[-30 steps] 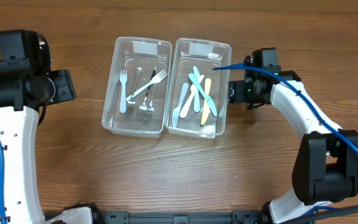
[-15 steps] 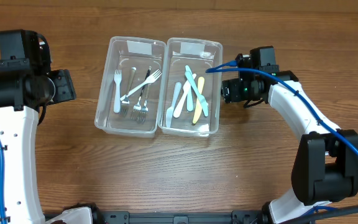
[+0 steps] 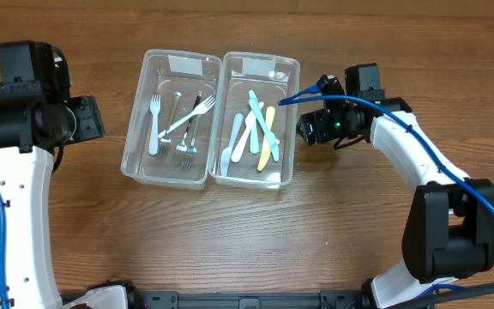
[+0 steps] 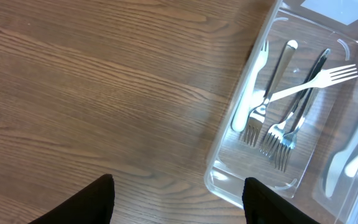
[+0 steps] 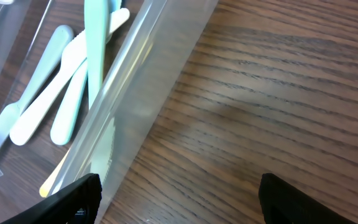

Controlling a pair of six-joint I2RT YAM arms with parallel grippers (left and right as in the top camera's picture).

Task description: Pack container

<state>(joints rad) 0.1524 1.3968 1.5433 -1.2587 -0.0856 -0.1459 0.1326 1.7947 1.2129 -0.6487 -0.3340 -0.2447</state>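
Two clear plastic containers stand side by side. The left container [image 3: 133, 120] holds several forks [image 3: 183, 124], metal and white plastic, which the left wrist view shows too [image 4: 278, 124]. The right container [image 3: 260, 57] holds several pastel plastic knives [image 3: 254, 129]. My right gripper [image 3: 305, 129] is open against that container's right wall [image 5: 148, 81]. One of its fingers [image 5: 73, 199] is at the wall and the other is over bare wood. My left gripper [image 3: 99, 118] is open and empty, left of the fork container [image 4: 229, 155] and apart from it.
The tabletop is brown wood. A blue cable [image 3: 303, 96] arcs from the right arm over the corner of the knife container. The right arm's white links [image 3: 418, 154] run along the right side, and the left arm's [image 3: 11, 197] run down the left side.
Both containers have slid left, with my right gripper following against the right wall. The left arm has not moved.
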